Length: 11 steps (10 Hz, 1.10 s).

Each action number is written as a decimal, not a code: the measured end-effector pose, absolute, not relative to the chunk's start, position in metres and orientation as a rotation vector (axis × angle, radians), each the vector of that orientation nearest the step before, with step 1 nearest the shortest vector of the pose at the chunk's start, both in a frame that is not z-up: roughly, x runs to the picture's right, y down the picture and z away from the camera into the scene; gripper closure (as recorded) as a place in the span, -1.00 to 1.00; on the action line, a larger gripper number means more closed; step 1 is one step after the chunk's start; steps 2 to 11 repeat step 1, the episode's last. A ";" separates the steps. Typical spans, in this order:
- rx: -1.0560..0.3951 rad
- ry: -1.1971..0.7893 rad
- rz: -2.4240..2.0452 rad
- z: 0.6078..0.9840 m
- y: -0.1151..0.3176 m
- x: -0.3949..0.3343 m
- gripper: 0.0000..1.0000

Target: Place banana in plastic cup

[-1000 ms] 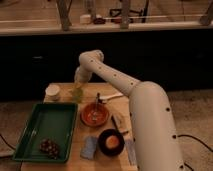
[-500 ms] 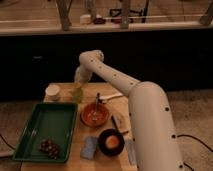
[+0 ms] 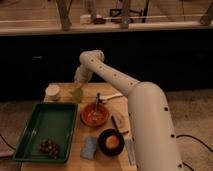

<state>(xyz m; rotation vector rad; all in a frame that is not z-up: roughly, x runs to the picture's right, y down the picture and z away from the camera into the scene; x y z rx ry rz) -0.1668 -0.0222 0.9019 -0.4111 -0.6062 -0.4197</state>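
Nothing visibly moved since earlier frames; arm holds same pose. Gripper [image 3: 80,81] hangs directly above plastic cup [image 3: 77,93], right of white cup [image 3: 52,91]. Banana not visible: in gripper or already in cup, can't tell. Release or retreat probably remains.

White, smooth, tubular arm [image 3: 117,80] of 1 robot, widening into a bulky rounded body segment [image 3: 152,130] studded with small dark screw dots. Rounded elbow joint [image 3: 91,58] with a faint seam. Pale hand [image 3: 76,89] low over the tabletop's far-left end.
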 end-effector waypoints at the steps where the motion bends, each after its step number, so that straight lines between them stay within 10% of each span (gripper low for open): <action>1: -0.414 -0.607 -0.419 0.902 -0.021 -0.167 0.97; 11: -0.414 -0.607 -0.419 0.902 -0.021 -0.167 0.97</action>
